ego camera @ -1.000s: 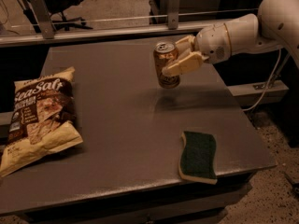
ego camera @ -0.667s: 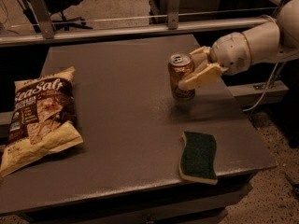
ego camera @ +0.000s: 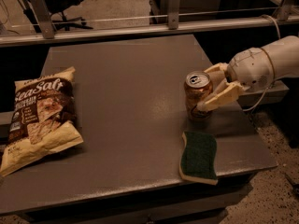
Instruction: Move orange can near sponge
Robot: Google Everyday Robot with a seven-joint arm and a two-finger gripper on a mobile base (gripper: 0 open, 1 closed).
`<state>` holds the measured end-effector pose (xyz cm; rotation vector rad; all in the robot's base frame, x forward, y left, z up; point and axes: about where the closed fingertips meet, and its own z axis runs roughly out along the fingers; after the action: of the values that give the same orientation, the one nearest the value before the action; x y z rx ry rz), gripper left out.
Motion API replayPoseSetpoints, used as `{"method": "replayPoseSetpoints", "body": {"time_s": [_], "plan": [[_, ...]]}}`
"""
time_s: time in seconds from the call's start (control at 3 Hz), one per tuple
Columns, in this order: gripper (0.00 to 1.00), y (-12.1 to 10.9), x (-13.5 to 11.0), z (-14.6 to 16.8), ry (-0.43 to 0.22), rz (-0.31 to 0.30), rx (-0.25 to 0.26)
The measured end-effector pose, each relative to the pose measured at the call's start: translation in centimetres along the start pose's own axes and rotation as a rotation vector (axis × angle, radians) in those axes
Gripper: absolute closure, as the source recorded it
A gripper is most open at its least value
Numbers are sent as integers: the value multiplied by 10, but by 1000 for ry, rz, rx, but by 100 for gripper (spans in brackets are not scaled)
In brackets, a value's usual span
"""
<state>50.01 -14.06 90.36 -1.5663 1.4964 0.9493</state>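
Note:
The orange can (ego camera: 195, 93) stands upright at the right side of the grey table (ego camera: 131, 78), its base at or just above the surface. My gripper (ego camera: 208, 90) reaches in from the right, with one pale finger in front of the can and one behind it, and is opening around the can. The sponge (ego camera: 199, 157) lies flat with its green face up, just in front of the can and near the table's front right corner. A small gap separates the can from the sponge.
A large chip bag (ego camera: 39, 115) lies flat on the left side of the table. A metal rail (ego camera: 140, 29) runs along behind the table. The table's right edge is close to the can, and my white arm (ego camera: 266, 64) hangs over it.
My gripper has carried the can from the middle right of the table toward the front, down to a spot just behind the sponge. The sponge and the bag have not moved.

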Motion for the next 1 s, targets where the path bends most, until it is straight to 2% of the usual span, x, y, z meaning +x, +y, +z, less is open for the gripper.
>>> {"method": "replayPoseSetpoints", "body": {"time_s": [0.67, 1.0], "plan": [[35, 33, 11, 4, -11, 10, -67], [12, 40, 15, 3, -8, 17, -76]]}}
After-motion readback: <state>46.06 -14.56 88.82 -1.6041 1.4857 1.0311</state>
